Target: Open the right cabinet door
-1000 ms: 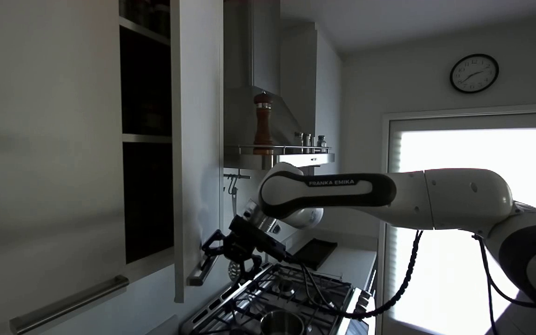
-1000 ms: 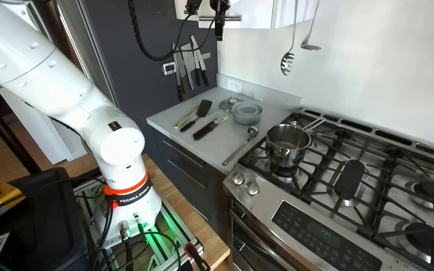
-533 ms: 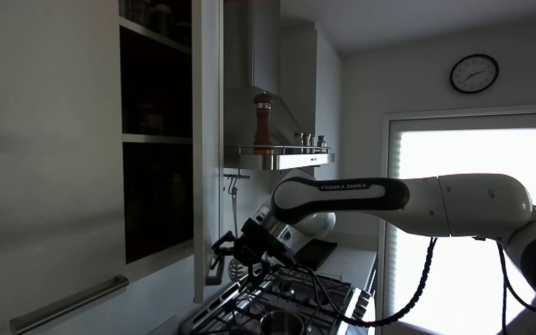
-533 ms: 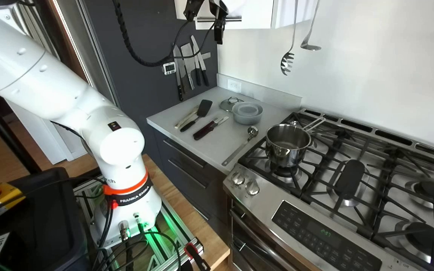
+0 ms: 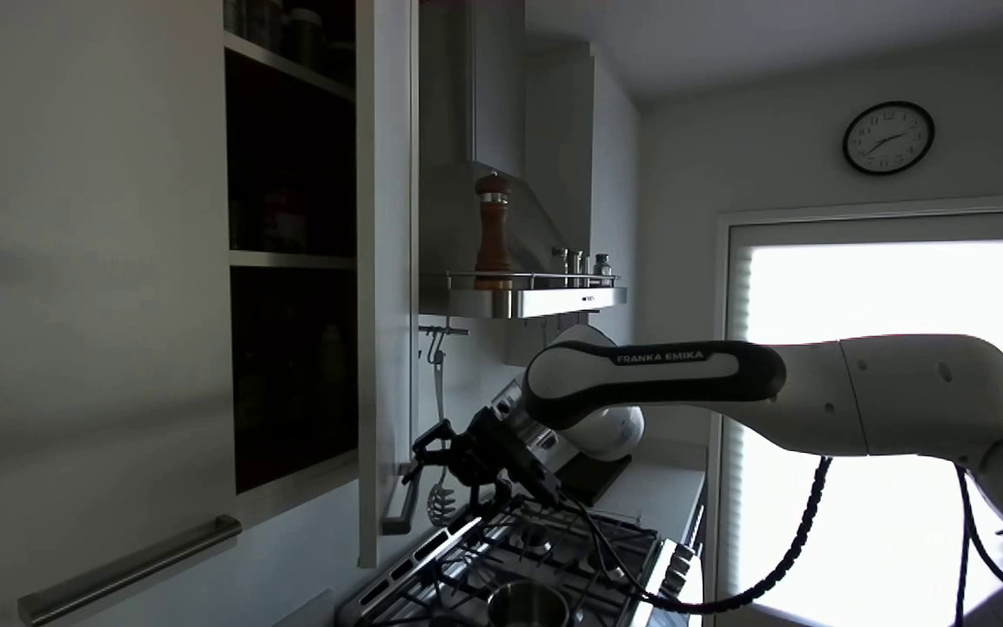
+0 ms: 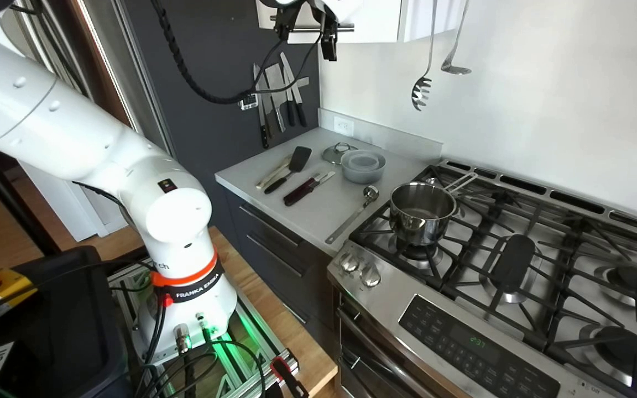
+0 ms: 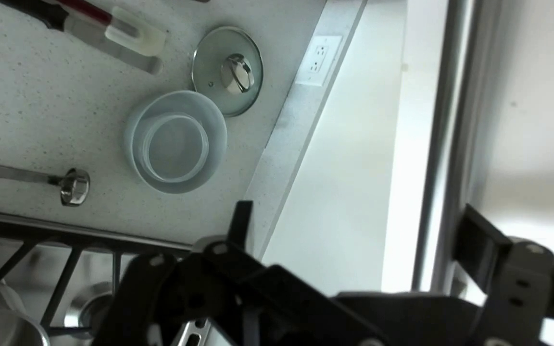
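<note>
The right cabinet door stands swung open, pale grey, with dark shelves showing beside it. It also shows at the top of an exterior view and at the right of the wrist view. Its silver bar handle sits near the bottom edge and runs lengthwise in the wrist view. My gripper is open. In the wrist view its fingers are wide apart, with the handle between them, close to the right finger. I cannot tell whether that finger touches the handle or door.
The wider cabinet panel is shut, with a long bar handle. Below are a gas stove, a pot and a counter with utensils. A ledge holds a pepper mill. Utensils hang on the wall.
The door swung wider between the first two moments, then moved back very slightly. My gripper and arm moved away from the cabinet, and the gripper stayed at about the same height.
</note>
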